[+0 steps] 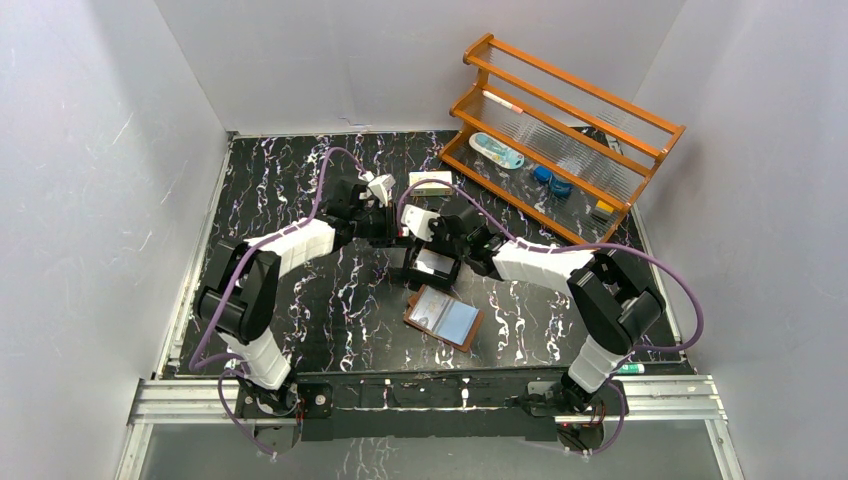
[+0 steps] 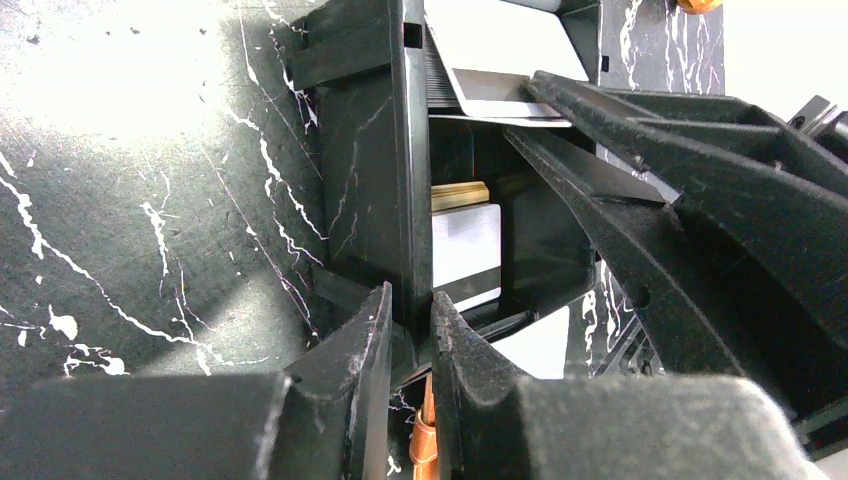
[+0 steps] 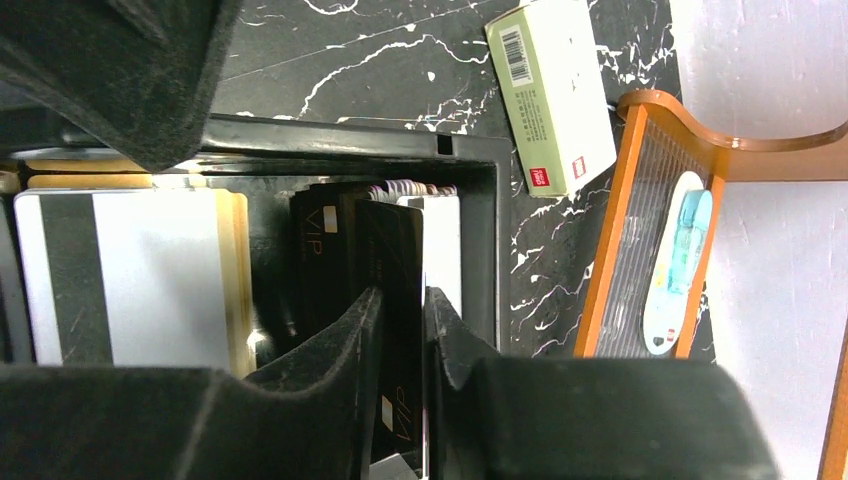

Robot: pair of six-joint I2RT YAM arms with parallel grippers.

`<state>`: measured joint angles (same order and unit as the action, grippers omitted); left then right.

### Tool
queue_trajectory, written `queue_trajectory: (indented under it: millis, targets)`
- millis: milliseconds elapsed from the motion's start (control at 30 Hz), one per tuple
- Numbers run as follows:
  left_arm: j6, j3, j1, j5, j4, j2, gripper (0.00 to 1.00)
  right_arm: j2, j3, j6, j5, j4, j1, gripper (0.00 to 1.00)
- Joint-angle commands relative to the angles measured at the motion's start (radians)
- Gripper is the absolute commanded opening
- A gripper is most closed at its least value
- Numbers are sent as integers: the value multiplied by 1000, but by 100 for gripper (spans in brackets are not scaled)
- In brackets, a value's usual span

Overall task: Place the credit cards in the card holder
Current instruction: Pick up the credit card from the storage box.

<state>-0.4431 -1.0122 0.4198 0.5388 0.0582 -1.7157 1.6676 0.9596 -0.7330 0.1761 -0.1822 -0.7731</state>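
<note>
left end effector (image 2: 410, 300) clamped on tray (image 2: 365, 150) wall | right end effector (image 3: 403, 300) astride black card (image 3: 395, 240), grip unclear | thin, stiff, slick, light: pinch its upper edge

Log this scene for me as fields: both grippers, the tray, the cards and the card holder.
left gripper: shut on the tray wall
right gripper: jaws either side of a black card in the tray, grip unclear
pale cards: stacked in the tray beside the black ones
card holder: open on the table, nearer the arms than the tray
carton: on the table behind the tray
</note>
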Motion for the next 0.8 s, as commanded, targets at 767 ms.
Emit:
queue_trajectory:
  millis: [767]
  targets:
    - [-122, -13, -1, -114, -207, 20, 22, -164, 105, 194, -47, 185, 17, 0]
